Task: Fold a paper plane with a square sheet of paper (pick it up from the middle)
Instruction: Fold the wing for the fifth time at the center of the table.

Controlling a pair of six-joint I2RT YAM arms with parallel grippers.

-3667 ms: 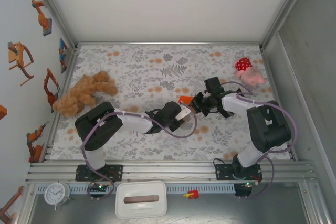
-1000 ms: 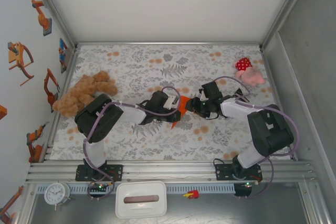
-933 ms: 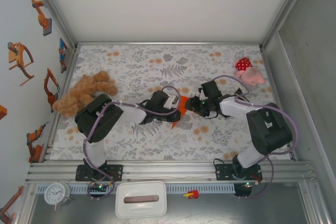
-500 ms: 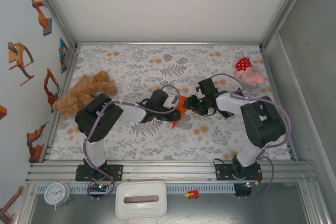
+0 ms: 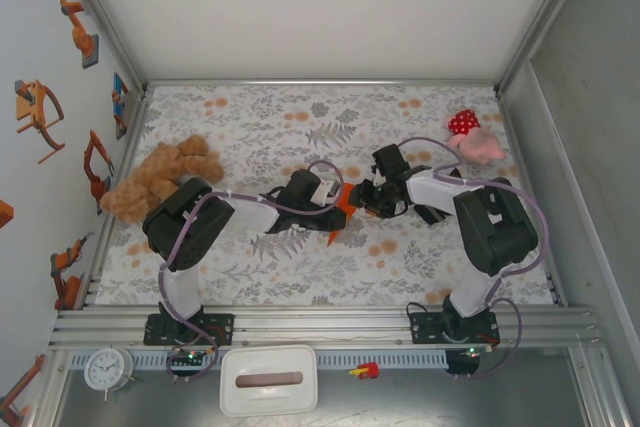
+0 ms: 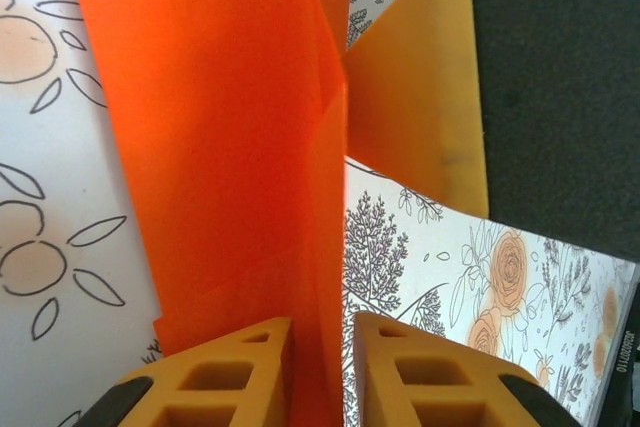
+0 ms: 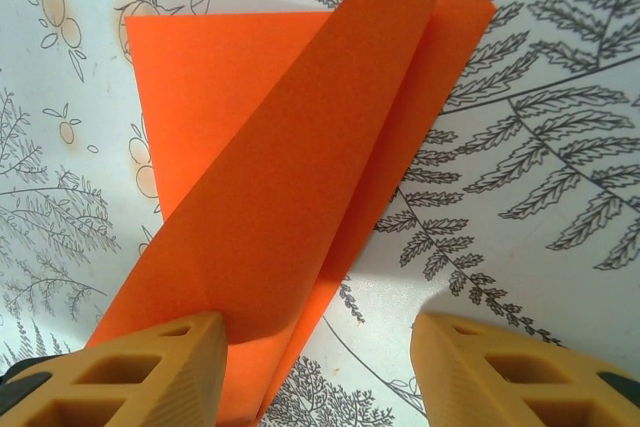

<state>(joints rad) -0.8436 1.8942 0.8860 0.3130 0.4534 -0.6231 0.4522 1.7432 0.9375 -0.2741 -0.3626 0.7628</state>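
The left arm (image 5: 190, 232) and right arm (image 5: 495, 232) share one build: bulky black joints, smooth white shells between them, and black base plates (image 5: 188, 328) with bolts. A lilac cable (image 5: 159, 285) loops along each. Tiny green lights (image 5: 471, 351) near the bases may be status lamps. Up close, the fingers (image 6: 230, 367) are yellow-orange plastic with triangular cut-outs.

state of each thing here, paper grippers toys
orange paper, partly folded, one flap lifted
left gripper, jaws narrow, paper fold between them, grip unclear
right gripper, open over the paper's edge
teddy bear, lying flat
polka-dot plush, lying flat
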